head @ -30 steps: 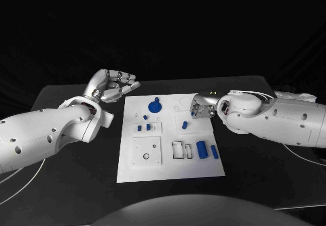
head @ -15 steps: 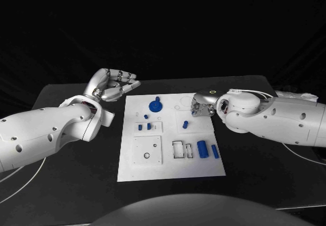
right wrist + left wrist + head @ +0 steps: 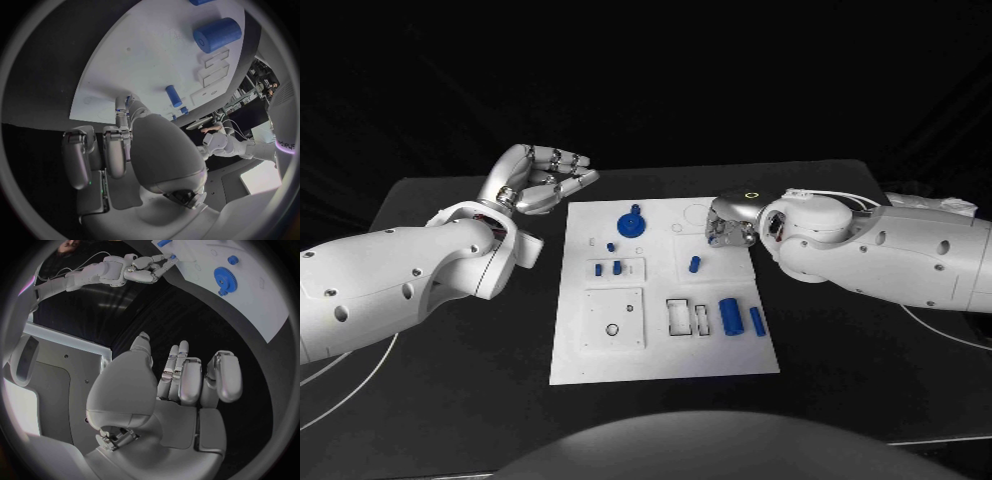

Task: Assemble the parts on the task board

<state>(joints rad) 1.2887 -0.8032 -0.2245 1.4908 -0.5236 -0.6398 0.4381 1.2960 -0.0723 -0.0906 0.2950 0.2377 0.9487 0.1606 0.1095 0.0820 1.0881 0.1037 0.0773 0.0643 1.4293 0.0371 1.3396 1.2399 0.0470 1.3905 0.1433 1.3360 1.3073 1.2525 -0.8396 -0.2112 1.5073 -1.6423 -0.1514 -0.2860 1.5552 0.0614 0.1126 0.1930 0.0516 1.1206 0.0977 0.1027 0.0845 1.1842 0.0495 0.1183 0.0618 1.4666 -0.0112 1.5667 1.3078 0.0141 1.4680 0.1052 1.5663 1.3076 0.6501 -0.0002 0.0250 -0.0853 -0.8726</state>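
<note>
Board: you have the flat white rectangular task board (image 3: 661,350) in the middle of the black table (image 3: 430,400), its long sides running away from you.
Open room: bare black table lies along the board's left and right long edges and its near edge; the near half of the board has neither hand over it.
Left hand: your silver left hand (image 3: 538,180) is raised off the board's far left corner, beside the left edge, fingers curled in on nothing, as the left wrist view (image 3: 181,385) also shows.
Right hand: your silver right hand (image 3: 728,228) sits at the board's right edge in the far half, fingertips down at the white surface; it most likely grips a small blue peg.
Gear: one blue toothed gear wheel (image 3: 630,224) stands near the far edge, clear of both hands.
Small pegs: you can count four small blue upright pegs; three (image 3: 609,262) cluster left of centre, and one (image 3: 694,264) stands just beside the right hand.
Cylinders: one thick blue cylinder (image 3: 730,315) and one thinner blue rod (image 3: 756,320) lie side by side near the right edge, closer to you.
Slots: two narrow rectangular outlined slots (image 3: 687,316) sit just left of the thick cylinder.
</note>
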